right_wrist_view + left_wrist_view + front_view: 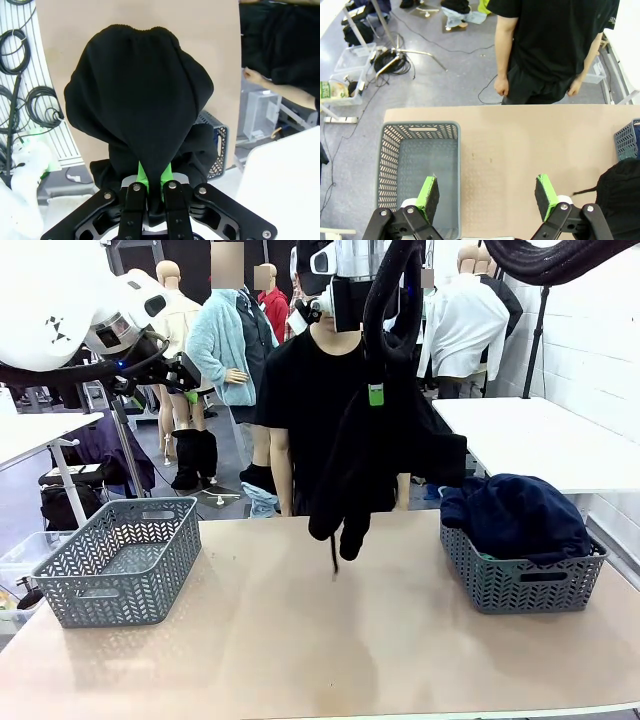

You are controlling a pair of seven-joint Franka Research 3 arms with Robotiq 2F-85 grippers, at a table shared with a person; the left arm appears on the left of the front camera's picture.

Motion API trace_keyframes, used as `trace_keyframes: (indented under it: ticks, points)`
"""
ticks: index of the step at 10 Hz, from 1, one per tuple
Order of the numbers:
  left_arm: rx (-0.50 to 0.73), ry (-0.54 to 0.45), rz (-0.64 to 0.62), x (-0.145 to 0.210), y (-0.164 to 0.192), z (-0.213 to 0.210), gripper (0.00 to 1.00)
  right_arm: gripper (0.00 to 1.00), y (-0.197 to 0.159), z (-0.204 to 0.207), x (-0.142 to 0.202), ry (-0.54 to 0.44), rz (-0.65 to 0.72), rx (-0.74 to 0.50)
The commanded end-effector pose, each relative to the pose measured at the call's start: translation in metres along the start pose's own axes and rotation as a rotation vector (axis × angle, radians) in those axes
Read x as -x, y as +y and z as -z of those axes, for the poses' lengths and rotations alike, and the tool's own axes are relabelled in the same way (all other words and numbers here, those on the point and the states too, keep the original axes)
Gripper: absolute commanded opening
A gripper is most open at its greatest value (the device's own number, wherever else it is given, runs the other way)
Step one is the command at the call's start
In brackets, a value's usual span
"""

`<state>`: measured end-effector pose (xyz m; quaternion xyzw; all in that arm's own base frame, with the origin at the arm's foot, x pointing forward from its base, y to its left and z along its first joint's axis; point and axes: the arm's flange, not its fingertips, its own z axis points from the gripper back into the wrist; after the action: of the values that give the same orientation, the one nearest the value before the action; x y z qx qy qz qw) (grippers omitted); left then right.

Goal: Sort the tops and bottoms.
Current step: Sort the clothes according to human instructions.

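1. One light brown wooden bench (300, 640) carries two grey plastic baskets with a woven pattern, one at each side.
2. The left basket (120, 560) has nothing visible inside it. In the left wrist view, the left gripper (487, 196) hovers above the inner edge of this basket, and its two green-padded fingers (428, 194) are spread wide with nothing between them.
3. The right basket (522, 575) holds one dark navy blue cloth garment (520, 515), heaped up above the rim.
4. One black soft cloth garment (375, 465) hangs in the air above the far middle of the bench, and its lowest part is close above the surface. I cannot tell what kind of garment it is.
5. The right gripper (151, 187) holds this black garment at its top: the two fingers are pressed together on a fold of the cloth.
6. One person in a black T-shirt (300, 410) stands behind the far edge of the bench, with both arms down.
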<state>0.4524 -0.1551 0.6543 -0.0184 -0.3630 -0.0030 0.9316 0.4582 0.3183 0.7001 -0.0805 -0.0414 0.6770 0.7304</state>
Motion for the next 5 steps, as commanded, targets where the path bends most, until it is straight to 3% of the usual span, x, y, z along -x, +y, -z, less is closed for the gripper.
trace_keyframes:
  ticks: [1, 5]
  points:
    - [-0.013, 0.001, -0.021, -0.0002, -0.0014, -0.0005, 1.00, 0.00, -0.0003, -0.0027, 0.0022, -0.015, -0.008, 0.013]
    - [-0.013, 0.001, -0.021, -0.0002, -0.0014, -0.0005, 1.00, 0.00, -0.0003, -0.0027, 0.0022, -0.015, -0.008, 0.013]
